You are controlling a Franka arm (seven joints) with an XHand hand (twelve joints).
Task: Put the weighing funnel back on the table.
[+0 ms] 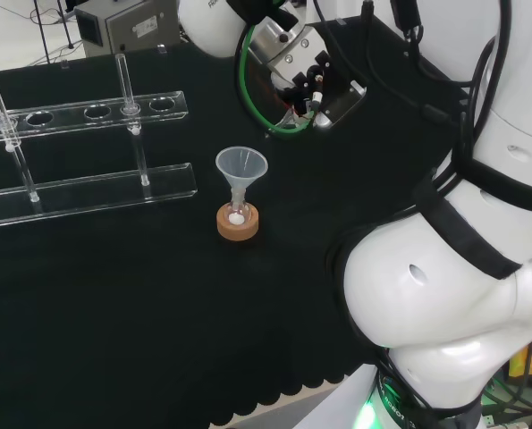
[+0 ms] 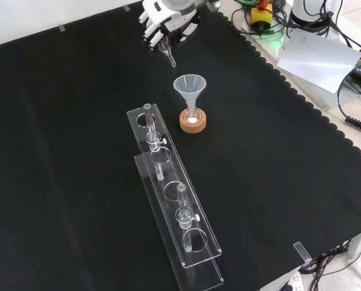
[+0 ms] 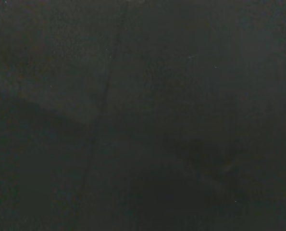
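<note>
At the top of the front view, the black and white hand hangs over the far edge of the black cloth-covered surface, its fingers curled round the small clear weighing funnel. The weighing funnel's short stem slants down out of the grasp toward the cloth, and its tip hangs well clear of it. In the head view the hand sits up and to the right of the big clear cone-shaped funnel, apart from it. That funnel stands mouth up with its stem in a small glass flask on a round cork ring; a speck of white lies in the flask. Nearer the front camera, just beside the ring, a long clear plastic rack holds upright glass tubes.
</note>
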